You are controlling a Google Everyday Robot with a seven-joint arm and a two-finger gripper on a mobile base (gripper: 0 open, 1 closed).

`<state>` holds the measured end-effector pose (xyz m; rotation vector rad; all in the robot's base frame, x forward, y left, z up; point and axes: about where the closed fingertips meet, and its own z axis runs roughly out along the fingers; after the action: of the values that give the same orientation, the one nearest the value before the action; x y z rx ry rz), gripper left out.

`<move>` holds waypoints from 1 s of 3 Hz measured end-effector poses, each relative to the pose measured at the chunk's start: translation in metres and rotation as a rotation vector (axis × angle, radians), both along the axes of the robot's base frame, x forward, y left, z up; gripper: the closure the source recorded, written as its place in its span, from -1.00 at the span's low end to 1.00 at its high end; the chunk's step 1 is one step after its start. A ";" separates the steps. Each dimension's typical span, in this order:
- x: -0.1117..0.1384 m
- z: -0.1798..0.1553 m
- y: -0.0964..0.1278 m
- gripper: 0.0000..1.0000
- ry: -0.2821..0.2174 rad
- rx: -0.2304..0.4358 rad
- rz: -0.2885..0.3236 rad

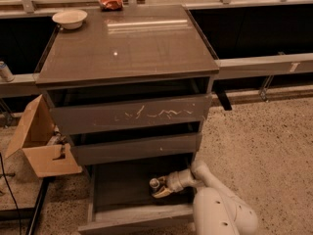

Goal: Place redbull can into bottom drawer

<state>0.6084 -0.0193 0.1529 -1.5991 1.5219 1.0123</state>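
pincer [158, 190] low inside the open bottom drawer [128, 220], tight around the redbull can [154, 183]

**Setting: Robot Test Lab**

Speckled terrazzo floor [266, 141], metal rails [264, 64], a freestanding drawer cabinet [127, 43] and an open cardboard box [41, 153] indicate a lab or workshop. The gripper [159, 189] is inside the pulled-out bottom drawer [137, 217].

- The redbull can [154, 183] shows mainly its shiny silver round end, facing up. It sits inside the bottom drawer, right of middle, at the tip of the gripper [162, 190], which reaches in from the right.
- The bottom drawer [134, 215] is dark grey-brown, shallow and pulled open.
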 end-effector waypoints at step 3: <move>-0.001 -0.003 0.000 0.23 0.008 0.004 -0.001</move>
<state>0.6072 -0.0197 0.1498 -1.5931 1.5249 1.0215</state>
